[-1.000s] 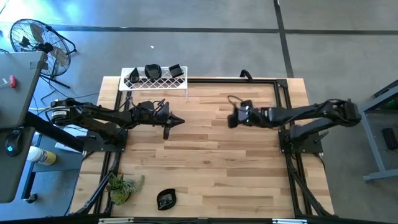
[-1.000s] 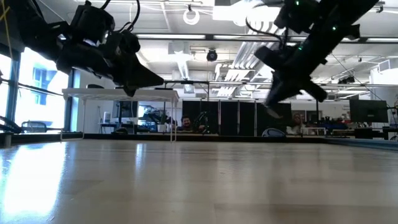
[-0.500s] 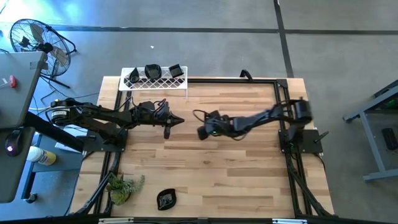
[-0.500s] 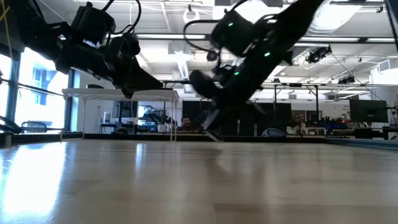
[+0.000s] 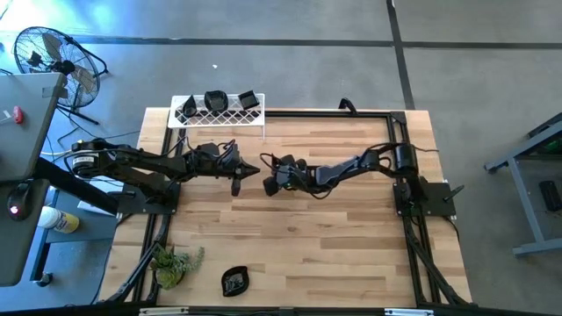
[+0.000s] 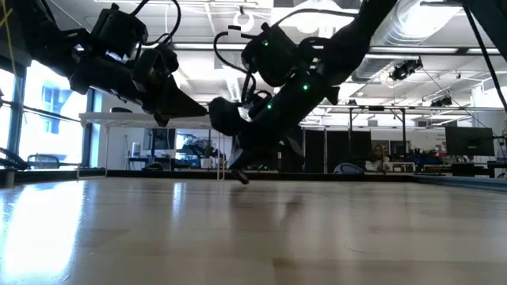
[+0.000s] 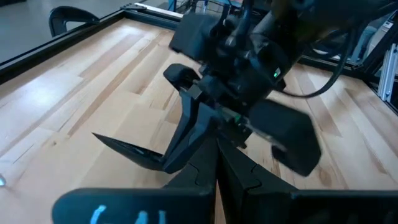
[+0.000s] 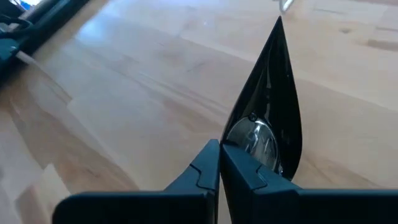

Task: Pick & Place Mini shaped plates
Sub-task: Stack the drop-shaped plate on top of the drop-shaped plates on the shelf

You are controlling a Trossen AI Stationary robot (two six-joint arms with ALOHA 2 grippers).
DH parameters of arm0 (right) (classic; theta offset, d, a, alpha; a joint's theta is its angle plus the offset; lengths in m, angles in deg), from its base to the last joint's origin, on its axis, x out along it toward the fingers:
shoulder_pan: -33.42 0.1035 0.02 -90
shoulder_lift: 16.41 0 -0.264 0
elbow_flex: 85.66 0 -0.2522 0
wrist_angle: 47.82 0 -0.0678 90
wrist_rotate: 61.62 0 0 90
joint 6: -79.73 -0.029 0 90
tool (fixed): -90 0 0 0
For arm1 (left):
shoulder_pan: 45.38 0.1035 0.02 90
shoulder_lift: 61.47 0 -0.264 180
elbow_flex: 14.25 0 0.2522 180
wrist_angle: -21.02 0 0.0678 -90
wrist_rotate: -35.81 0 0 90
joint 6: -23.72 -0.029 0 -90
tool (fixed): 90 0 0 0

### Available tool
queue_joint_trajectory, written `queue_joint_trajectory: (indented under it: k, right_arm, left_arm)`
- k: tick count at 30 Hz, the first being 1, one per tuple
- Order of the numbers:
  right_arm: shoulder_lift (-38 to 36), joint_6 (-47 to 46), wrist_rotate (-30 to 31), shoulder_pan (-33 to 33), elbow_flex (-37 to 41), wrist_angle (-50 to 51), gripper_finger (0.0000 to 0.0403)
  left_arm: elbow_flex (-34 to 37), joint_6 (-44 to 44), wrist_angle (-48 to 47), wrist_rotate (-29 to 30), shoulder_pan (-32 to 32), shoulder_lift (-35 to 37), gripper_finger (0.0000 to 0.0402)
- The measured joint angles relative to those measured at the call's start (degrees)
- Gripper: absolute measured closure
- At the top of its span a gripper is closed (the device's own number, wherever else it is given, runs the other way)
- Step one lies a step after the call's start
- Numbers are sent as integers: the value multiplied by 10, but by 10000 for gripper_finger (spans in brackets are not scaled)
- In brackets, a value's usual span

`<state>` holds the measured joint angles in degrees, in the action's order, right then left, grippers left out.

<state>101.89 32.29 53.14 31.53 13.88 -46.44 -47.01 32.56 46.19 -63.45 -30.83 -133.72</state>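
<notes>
My right gripper (image 5: pixel 272 178) is over the table's middle, shut on a glossy black teardrop plate (image 8: pixel 273 106). It stands close in front of my left gripper (image 5: pixel 250 170), which is shut and empty. Three more black plates (image 5: pixel 215 101) sit on the white wire rack (image 5: pixel 219 116) at the far left. One more black plate (image 5: pixel 235 281) lies flat near the front edge. In the low view both grippers (image 6: pixel 238 162) (image 6: pixel 178 99) are off the table, the right one much lower. My left gripper holds nothing between its two shut fingers. The fingers stick out sideways, lifted clear of the table. My right gripper pinches the teardrop plate's round end (image 8: pixel 252 138) between its two fingers, slanting down from the table's right. The plate stands on edge, its pointed tip (image 8: pixel 278 25) away from the fingers.
A small green plant (image 5: pixel 176 263) lies at the near left corner. A black frame (image 5: pixel 334 112) runs along the table's far and side edges. Bare wood lies between the grippers and the front edge. People and desks show in the room behind.
My right gripper has swept from the table's right side toward the left and down, carrying its teardrop plate, and now sits close to my left gripper. The sweep slowed in the last half second.
</notes>
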Motion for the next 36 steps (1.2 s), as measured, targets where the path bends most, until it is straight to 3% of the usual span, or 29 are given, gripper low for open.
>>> queue_joint_trajectory:
  k: [7,14,20,25,27,31,36]
  right_arm:
    - [10,0,2,0,0,-16,381]
    - [10,18,2,0,0,-22,328]
    - [-38,117,-40,0,0,8,294]
    - [-86,218,-32,7,2,80,321]
    - [-96,250,-30,9,18,65,344]
    - [-103,271,-65,4,92,-40,393]
    - [-104,275,-110,-2,185,-192,389]
  left_arm:
    - [0,0,-1,0,0,0,402]
    - [0,0,0,-1,0,0,402]
    - [0,0,0,-2,0,0,402]
    - [0,0,-1,-4,-1,0,402]
    - [0,0,-2,-4,-3,0,402]
    - [0,0,-4,-7,-14,0,402]
    - [-1,6,0,-6,-32,0,401]
